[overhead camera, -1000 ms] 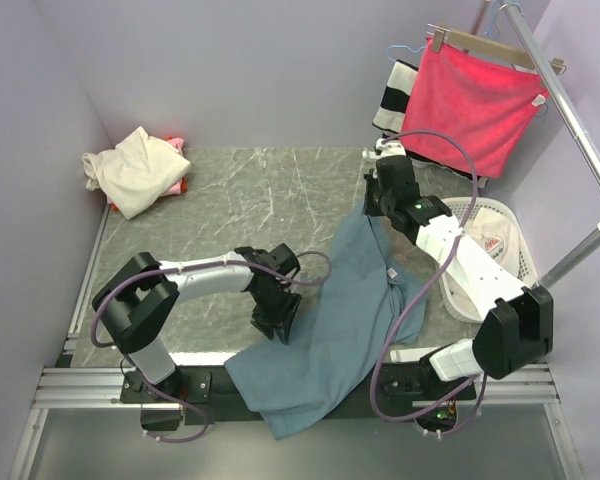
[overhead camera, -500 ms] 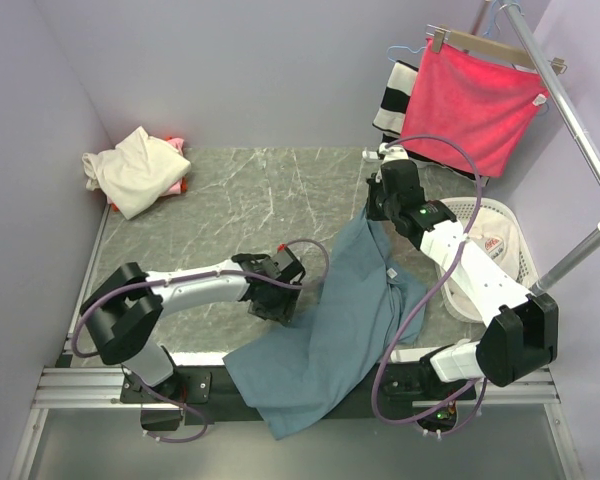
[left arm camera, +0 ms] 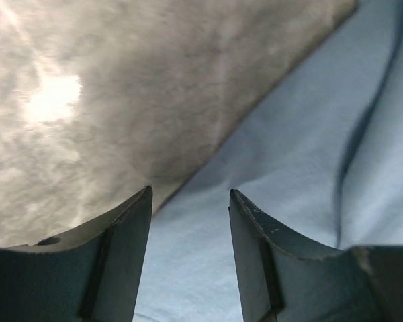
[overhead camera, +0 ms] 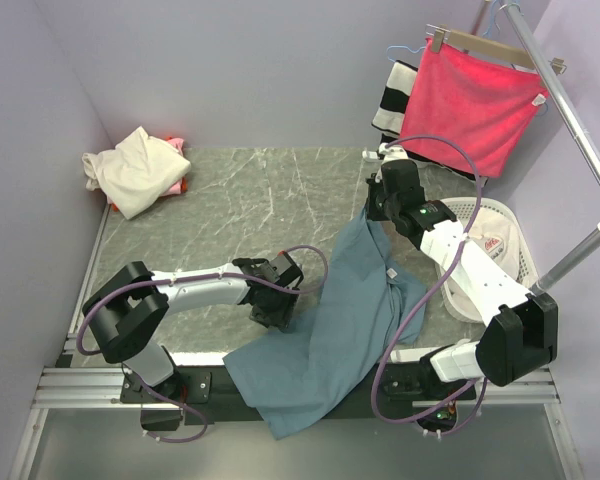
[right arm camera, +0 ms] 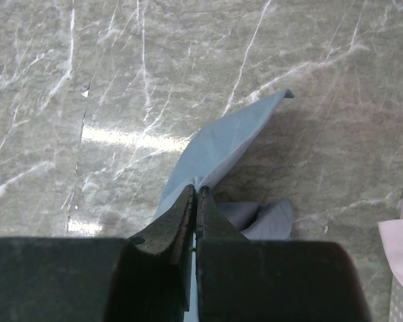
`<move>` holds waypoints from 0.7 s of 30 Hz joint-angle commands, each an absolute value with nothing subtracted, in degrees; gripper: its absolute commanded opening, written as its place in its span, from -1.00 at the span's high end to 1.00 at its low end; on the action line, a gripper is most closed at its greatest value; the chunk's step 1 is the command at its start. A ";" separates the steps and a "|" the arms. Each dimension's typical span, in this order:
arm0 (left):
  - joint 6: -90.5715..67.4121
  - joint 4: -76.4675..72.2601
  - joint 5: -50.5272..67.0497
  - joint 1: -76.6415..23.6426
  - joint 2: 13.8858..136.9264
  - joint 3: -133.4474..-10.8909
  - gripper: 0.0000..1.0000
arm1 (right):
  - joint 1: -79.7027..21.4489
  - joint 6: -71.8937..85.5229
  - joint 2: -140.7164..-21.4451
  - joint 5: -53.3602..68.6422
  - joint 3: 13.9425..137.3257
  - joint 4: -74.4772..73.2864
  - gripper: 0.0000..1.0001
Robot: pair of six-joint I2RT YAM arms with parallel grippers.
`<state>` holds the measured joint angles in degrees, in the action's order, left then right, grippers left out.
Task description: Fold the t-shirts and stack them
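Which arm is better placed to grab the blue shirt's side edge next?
Left. The left arm holds its jaws open at the edge of the blue shirt on the table; the right arm has its jaws shut on the shirt's far corner.

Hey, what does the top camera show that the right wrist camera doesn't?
Only the top view: the left gripper at the blue-grey t-shirt's left edge, the cream t-shirt in the far left corner, the pink-red towel on its hanger, the white basket. Only the right wrist view: a fold pinched in shut jaws, a pointed corner poking out beyond. Both: the right gripper, that t-shirt, the marble table.
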<state>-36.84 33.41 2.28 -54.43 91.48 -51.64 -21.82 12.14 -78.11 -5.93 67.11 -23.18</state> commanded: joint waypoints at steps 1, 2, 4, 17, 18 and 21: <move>-35.42 30.50 9.48 -54.84 93.51 -49.13 -0.10 | -21.27 12.22 -78.57 -5.71 68.82 -22.15 1.00; -35.42 30.41 10.97 -55.45 94.21 -49.13 -0.08 | -21.27 12.22 -78.57 -5.71 68.73 -22.24 1.00; -35.33 30.06 11.77 -56.07 94.74 -49.13 -0.04 | -21.18 12.13 -78.66 -5.80 68.82 -22.24 1.00; -34.72 41.36 -2.96 -55.74 101.34 -59.81 0.98 | -21.00 11.43 -77.00 -8.61 69.52 -23.55 1.00; -34.19 43.14 -6.90 -54.59 100.90 -61.59 0.98 | -21.01 11.43 -75.77 -9.05 69.78 -23.82 1.00; -32.97 46.66 -11.41 -47.83 97.22 -68.01 0.98 | -20.92 11.08 -73.22 -11.86 69.35 -23.47 1.00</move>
